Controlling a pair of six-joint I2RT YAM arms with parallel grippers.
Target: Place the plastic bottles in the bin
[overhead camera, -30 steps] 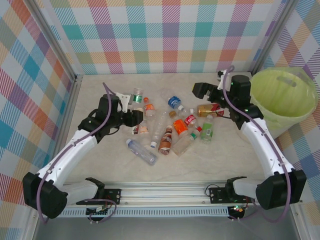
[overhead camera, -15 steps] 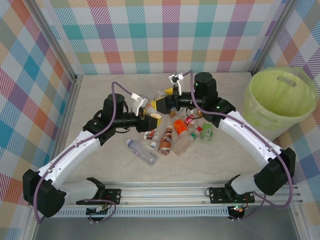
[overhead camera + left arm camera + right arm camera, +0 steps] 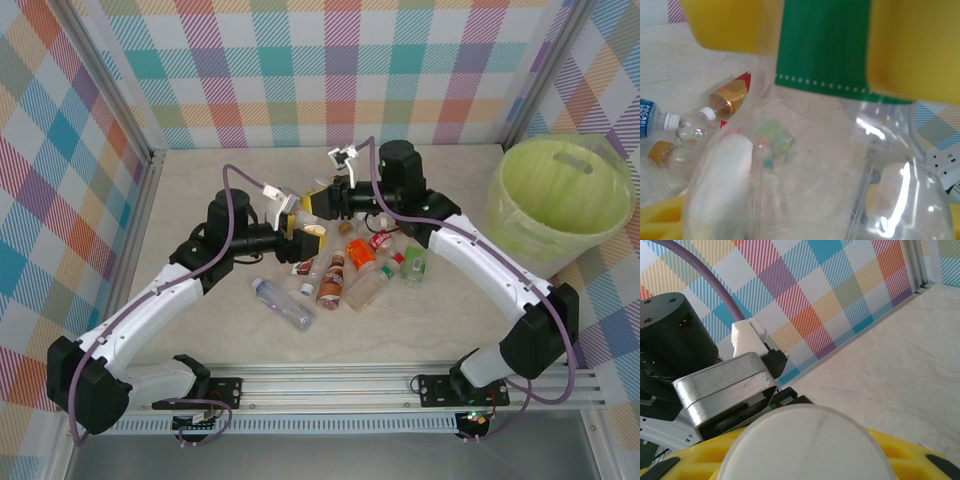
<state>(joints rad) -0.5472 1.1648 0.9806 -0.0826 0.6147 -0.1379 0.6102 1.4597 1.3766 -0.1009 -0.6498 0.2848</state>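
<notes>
A clear plastic bottle with a green label hangs above the pile between both arms. My right gripper is shut on it: its yellow fingers clamp the label in the left wrist view, and the white cap sits between them in the right wrist view. My left gripper stands open around the bottle's lower body, with a yellow finger at the frame's lower corner. Several more plastic bottles lie on the table. The lime-green bin stands at the far right.
Loose bottles include a brown-labelled one, a clear one and a green-labelled one. Checked walls close in the table. The left arm's wrist sits close in front of the right wrist camera.
My right arm swung from beside the bin across to the left gripper and shut on the bottle. My left gripper lifted that bottle off the pile, then spread its jaws.
</notes>
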